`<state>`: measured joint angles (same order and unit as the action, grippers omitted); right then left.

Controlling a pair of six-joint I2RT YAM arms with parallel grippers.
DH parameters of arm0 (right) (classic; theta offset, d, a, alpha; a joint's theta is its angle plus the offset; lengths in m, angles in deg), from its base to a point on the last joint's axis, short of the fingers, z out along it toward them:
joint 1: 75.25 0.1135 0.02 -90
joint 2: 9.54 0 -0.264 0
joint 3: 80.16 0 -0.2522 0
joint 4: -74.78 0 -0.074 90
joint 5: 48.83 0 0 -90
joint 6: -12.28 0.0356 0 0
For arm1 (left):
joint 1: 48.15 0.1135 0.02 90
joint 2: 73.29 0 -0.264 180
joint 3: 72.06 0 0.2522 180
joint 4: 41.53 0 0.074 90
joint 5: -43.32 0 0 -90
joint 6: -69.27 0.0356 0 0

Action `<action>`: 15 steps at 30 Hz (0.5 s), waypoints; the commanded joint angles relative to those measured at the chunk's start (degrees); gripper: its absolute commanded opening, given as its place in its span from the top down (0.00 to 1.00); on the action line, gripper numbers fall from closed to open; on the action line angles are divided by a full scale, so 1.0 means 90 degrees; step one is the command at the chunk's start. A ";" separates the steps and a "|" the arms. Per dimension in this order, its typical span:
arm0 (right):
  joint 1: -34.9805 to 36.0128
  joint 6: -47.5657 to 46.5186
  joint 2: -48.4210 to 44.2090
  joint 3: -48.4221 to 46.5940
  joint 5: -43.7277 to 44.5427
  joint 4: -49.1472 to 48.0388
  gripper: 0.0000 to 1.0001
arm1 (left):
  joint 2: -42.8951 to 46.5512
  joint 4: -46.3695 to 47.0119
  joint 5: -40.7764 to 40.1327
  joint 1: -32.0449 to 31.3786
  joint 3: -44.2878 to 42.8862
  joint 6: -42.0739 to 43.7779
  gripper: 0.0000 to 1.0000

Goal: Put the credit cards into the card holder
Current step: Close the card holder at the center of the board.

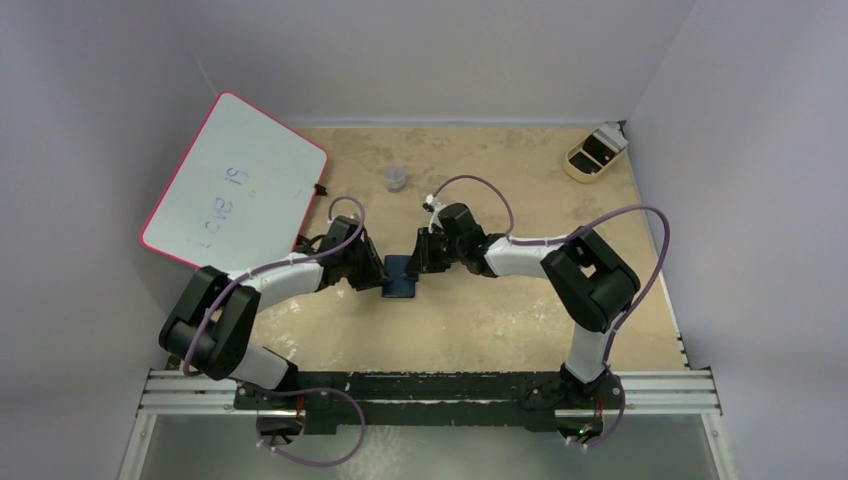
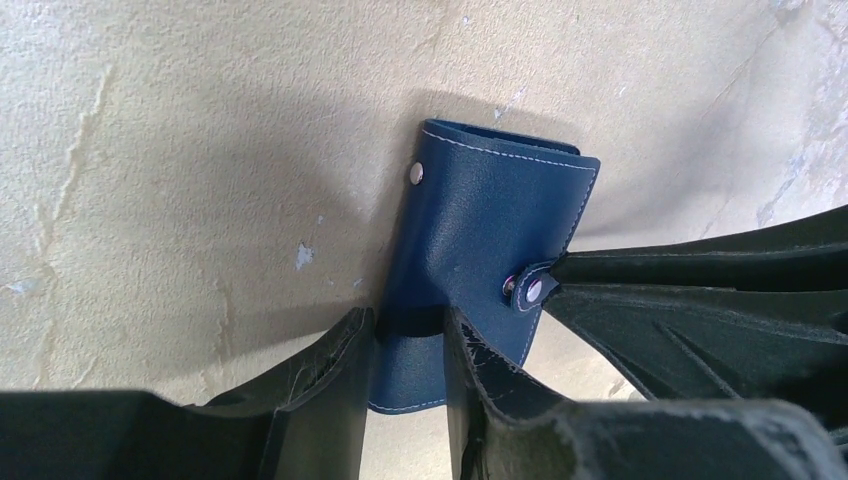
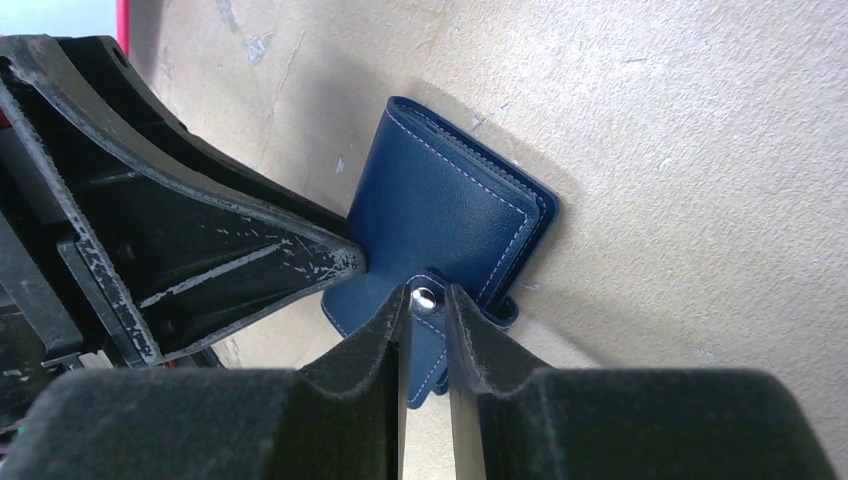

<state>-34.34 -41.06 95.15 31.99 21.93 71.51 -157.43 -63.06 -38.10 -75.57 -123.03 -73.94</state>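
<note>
Two grippers meet at one card holder (image 2: 480,220) lying on the table (image 1: 480,320).

**Left gripper** (image 2: 405,330): its two fingers (image 2: 320,400) stand on either side of the holder's folded edge, near its lower end, with the folded body just beyond the fingertips. The finger on the right-gripper side overlaps the body's lower corner. A dark shadow falls across the cover. The finger edges hide the lines of contact, but this gripper is still closing and only flanks the folded edge so far.

**Right gripper** (image 3: 427,300): it is clenched on the holder's snap tab (image 2: 530,288). The metal stud is pinched in the narrow slit between the fingers (image 3: 480,350), and the lower end of the tab is covered by them.

**Card holder:** the cover is folded shut over the inside. Ribbed layers show at the edge farthest from the right gripper. Whether these are pockets or credit cards cannot be made out.

**Overhead view:** both sets of fingertips merge into dark shapes over the holder, but most of its blue cover shows between them.

**Surroundings:** a pink-edged whiteboard (image 1: 235,180) leans well apart from the left gripper, with faint writing that cannot be read. A small pale object (image 1: 396,178) lies beyond both grippers and is too small to identify. A tan tray (image 1: 593,153) sits well apart from the right gripper, at the far corner.
</note>
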 commanded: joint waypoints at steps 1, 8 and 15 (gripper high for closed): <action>0.0097 0.0101 0.0087 -0.0002 -0.0104 -0.0144 0.79 | 0.0069 0.0295 0.0035 -0.0020 0.0069 -0.0124 0.71; 0.0108 0.0007 -0.0069 -0.0093 0.0110 0.0123 0.79 | 0.0059 0.0633 0.0208 -0.0020 0.0222 -0.0332 0.75; 0.0103 -0.0096 -0.0618 -0.0097 0.0158 0.0664 0.78 | 0.0042 0.0800 0.0321 -0.0020 0.0290 -0.0460 0.77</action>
<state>-33.88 -40.88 94.08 31.97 22.26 73.58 -157.43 -59.13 -36.46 -75.57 -120.87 -76.76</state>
